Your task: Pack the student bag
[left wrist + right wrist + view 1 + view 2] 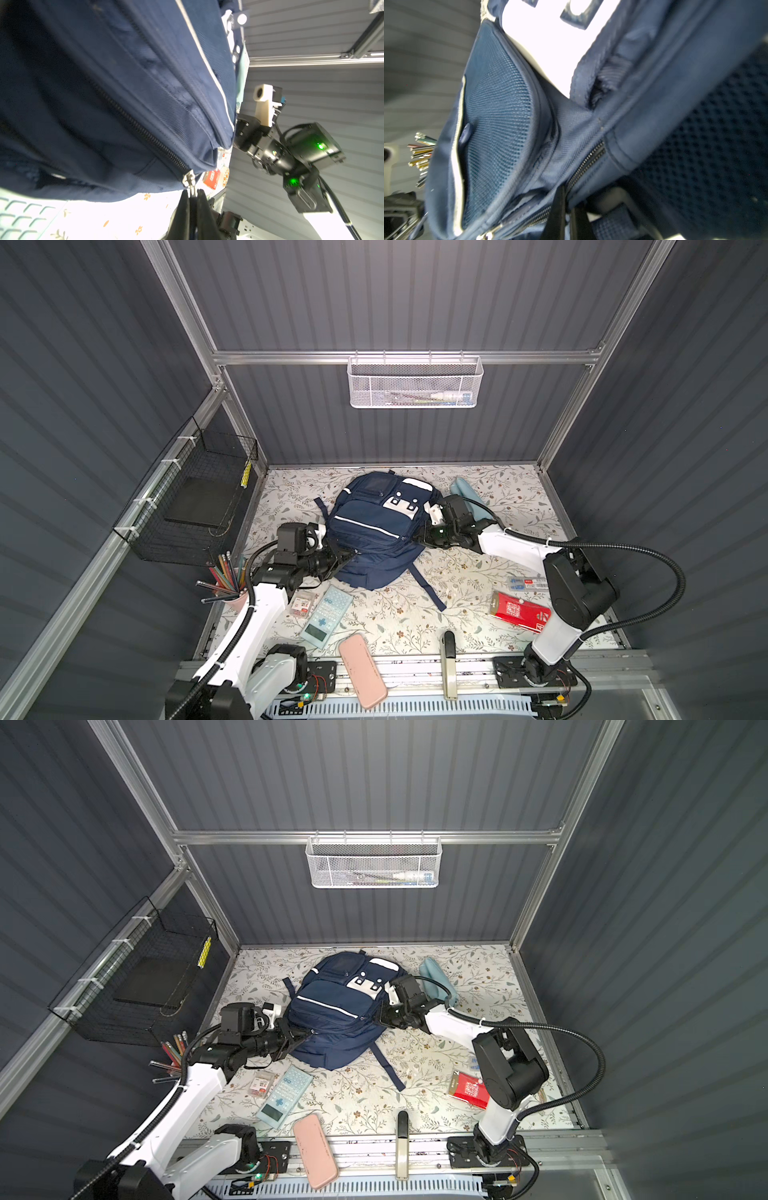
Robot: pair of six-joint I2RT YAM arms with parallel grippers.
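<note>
Dark grey ribbed-panel cell with an aluminium frame and a floral-print surface (457, 572).

Near edge, 6 o'clock: flat pink rounded case (362, 670). 7 o'clock: pale blue slab calculator (326, 616). 4 o'clock: red printed carton (519, 611). All are loose and nothing is packed. The zip teeth look meshed in the left wrist view, so I read this as the opening step.

Centre toward 12 o'clock: student bag (370, 526), a large navy fabric backpack with white stripes and patches. It lies front-up with straps trailing toward 5 o'clock.

Left end effector (348, 557) is at the bag's 8 o'clock edge, jaws nearly together, pinching the small metal zipper pull (189, 179). Presumably it is set to drag the zip round.

Right end effector (417, 537) is at the bag's 3 o'clock side, clamped tight on edge fabric beside a zipper run. It is likely an anchor, keeping the fabric taut so the bag doesn't slide with the pull.

Far, 1 o'clock: light blue soft pouch (465, 489). On the back wall: white mesh basket (415, 381).
</note>
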